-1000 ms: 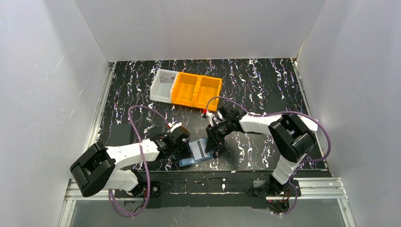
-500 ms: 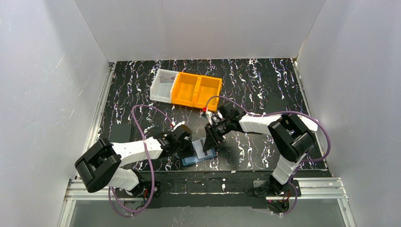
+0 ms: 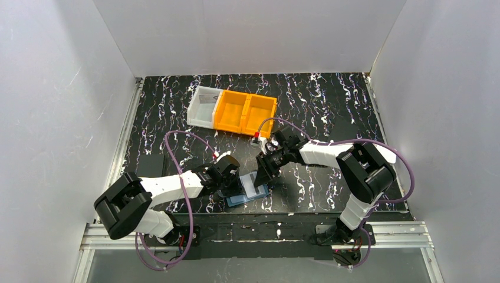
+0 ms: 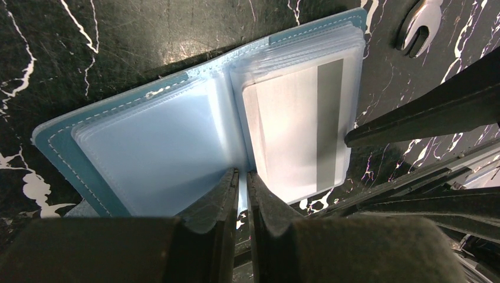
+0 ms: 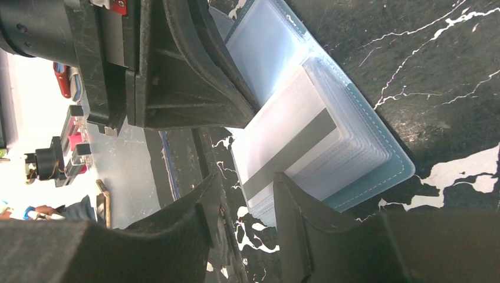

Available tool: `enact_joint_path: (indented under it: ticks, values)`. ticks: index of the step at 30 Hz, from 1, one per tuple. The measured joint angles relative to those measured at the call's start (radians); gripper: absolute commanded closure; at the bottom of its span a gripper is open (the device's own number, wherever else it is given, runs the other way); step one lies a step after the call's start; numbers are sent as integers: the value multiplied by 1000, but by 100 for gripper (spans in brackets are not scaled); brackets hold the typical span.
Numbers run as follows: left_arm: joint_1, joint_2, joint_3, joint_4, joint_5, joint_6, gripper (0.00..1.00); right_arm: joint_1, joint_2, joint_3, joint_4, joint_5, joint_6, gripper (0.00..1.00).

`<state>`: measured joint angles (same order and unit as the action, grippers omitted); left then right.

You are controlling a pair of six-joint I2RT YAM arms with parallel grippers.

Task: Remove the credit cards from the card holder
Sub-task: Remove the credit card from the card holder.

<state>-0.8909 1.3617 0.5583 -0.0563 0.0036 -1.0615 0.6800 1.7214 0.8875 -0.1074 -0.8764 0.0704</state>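
Top view: the card holder lies open on the black marbled table, near the front edge, between my two arms. The left gripper is on its left half. The right gripper reaches down at its right half. The orange bin and white bin sit well apart from it, further back.

Left wrist: my left fingers are drawn almost together at the holder's near edge, right at the fold, with a sliver of clear pocket pinched between them. One credit card, pale with a grey stripe, sits in the right-hand pocket stack. The right arm's black fingers lie just beside that edge.

Right wrist: the right jaws stand apart, straddling the card's near end. The card is in its pocket. I can't tell whether either pad touches it.
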Motion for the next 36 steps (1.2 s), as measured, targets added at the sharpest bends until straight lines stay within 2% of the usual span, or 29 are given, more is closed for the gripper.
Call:
enact_joint_path:
  ticks: [16, 36]
  values:
    - [3, 4, 0, 5, 7, 3, 89, -10, -11, 0, -15, 45, -18, 47]
    - [5, 8, 1, 10, 12, 3, 89, -25, -31, -11, -13, 3, -23, 50]
